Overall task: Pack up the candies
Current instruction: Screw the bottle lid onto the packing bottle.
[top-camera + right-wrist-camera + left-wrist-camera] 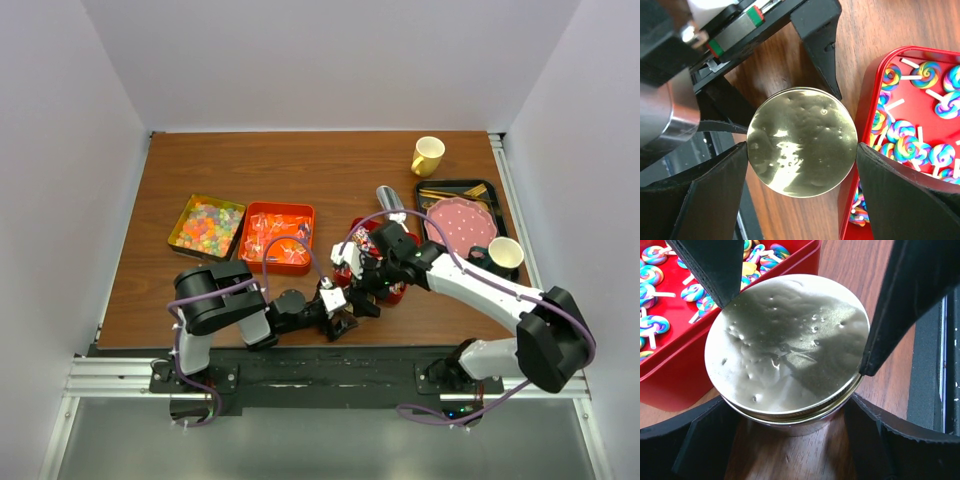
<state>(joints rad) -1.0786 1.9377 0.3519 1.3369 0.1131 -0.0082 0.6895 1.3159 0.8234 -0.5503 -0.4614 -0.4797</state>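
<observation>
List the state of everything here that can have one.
gold lid: seated on the jar.
jar: upright, closed.
left gripper: shut on the jar.
right gripper: shut on the gold lid.
red tray: open, holding lollipops.
yellow tray: open, holding gummies.
yellow mug: upright.
white cup: upright.

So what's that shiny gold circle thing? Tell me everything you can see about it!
It's a round gold lid, metal-looking, shiny and a bit dimpled, lying flat on top of a small jar on the wooden table. It sits beside the red tray of swirly lollipops. The left tool holds the jar and the right tool pinches the lid's edges.
</observation>
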